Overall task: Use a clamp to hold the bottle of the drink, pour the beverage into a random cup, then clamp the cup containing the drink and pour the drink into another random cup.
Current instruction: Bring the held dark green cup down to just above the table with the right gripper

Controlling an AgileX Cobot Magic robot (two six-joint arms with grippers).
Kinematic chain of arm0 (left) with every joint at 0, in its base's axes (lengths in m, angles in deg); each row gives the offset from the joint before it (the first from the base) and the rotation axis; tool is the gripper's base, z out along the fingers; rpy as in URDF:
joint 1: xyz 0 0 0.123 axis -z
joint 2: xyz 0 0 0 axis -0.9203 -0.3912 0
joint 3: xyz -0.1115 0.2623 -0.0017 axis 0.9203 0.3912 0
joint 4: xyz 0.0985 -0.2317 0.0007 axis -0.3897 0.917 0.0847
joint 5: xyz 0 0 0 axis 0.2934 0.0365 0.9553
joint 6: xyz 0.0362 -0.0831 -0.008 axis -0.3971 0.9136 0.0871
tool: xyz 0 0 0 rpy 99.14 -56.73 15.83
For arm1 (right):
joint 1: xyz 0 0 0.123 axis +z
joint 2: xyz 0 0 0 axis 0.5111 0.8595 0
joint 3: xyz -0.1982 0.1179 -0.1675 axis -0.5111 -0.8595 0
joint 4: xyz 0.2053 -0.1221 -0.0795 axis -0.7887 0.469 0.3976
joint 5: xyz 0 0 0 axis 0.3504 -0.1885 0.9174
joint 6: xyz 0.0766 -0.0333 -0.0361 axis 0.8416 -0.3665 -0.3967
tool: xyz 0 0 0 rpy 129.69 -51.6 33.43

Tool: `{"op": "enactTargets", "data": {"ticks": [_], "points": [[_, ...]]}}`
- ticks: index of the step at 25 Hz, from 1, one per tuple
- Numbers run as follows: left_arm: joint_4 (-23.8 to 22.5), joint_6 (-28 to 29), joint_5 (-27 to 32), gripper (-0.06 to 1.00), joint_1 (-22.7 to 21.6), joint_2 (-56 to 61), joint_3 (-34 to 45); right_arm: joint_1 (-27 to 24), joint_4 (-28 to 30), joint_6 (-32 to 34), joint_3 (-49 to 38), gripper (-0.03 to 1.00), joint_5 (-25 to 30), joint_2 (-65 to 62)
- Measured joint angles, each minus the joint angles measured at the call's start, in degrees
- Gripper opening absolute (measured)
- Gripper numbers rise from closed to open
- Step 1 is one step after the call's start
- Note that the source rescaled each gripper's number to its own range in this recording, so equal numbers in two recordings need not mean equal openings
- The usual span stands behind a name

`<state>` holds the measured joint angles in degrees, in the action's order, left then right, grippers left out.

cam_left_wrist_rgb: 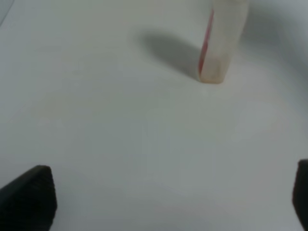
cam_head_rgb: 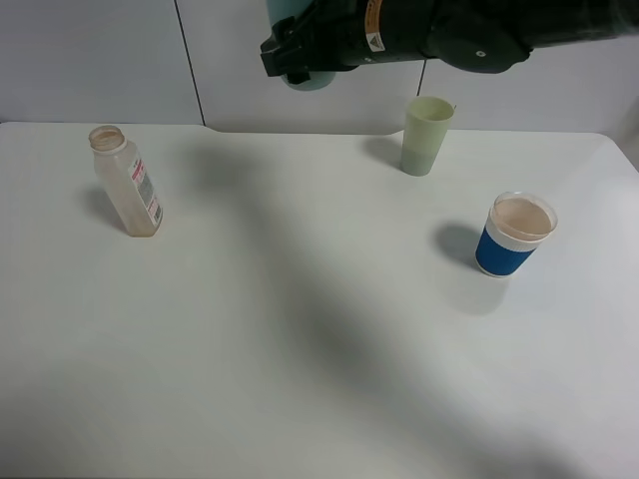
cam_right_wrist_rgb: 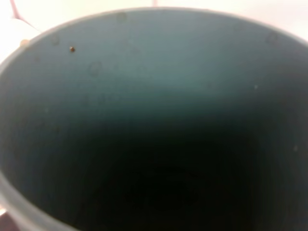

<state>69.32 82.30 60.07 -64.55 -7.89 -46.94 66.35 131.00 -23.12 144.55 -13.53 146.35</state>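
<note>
A plain white counter [cam_head_rgb: 300, 329] runs beneath me, with pale wall panels behind it. The bottle [cam_head_rgb: 126, 182] stands upright on the counter, uncapped, clear and square-sided, its white label marked in red; any liquid in it is too faint to judge. Well to its right stand a pale yellow-green tumbler [cam_head_rgb: 426, 135] and, nearer than that, a blue-banded white cup [cam_head_rgb: 515, 234].

My right tool [cam_head_rgb: 296, 52] hangs high above the counter, to the bottle's right, and grips the teal cup [cam_right_wrist_rgb: 154, 120], whose dark interior fills the right wrist view. My left tool [cam_left_wrist_rgb: 173, 202] hovers near the bottle with its tips spread wide, holding nothing.
</note>
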Motion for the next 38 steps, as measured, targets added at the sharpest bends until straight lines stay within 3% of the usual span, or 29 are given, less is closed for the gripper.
{"op": "enactTargets", "data": {"ticks": [2, 7, 11, 15, 19, 23, 38], "points": [[0.0, 0.0, 0.0, 1.0, 0.0, 0.0, 0.0, 1.8, -8.1, -7.2, 0.0, 0.01, -0.5, 0.0], [0.0, 0.0, 0.0, 1.0, 0.0, 0.0, 0.0, 5.5, -21.3, -21.1, -1.3, 0.01, -4.0, 2.8], [0.0, 0.0, 0.0, 1.0, 0.0, 0.0, 0.0, 7.0, -29.6, -28.7, -7.2, 0.01, -14.0, 5.7], [0.0, 0.0, 0.0, 1.0, 0.0, 0.0, 0.0, 7.2, -34.3, -31.0, -14.7, 0.01, -26.2, 7.1], [0.0, 0.0, 0.0, 1.0, 0.0, 0.0, 0.0, 7.2, -35.6, -31.2, -20.7, 0.01, -32.7, 7.2], [0.0, 0.0, 0.0, 1.0, 0.0, 0.0, 0.0, 7.2, -35.6, -31.3, -23.5, 0.01, -35.1, 9.6], [0.0, 0.0, 0.0, 1.0, 0.0, 0.0, 0.0, 7.2, -36.7, -34.2, -23.9, 0.01, -49.4, 23.0]]}}
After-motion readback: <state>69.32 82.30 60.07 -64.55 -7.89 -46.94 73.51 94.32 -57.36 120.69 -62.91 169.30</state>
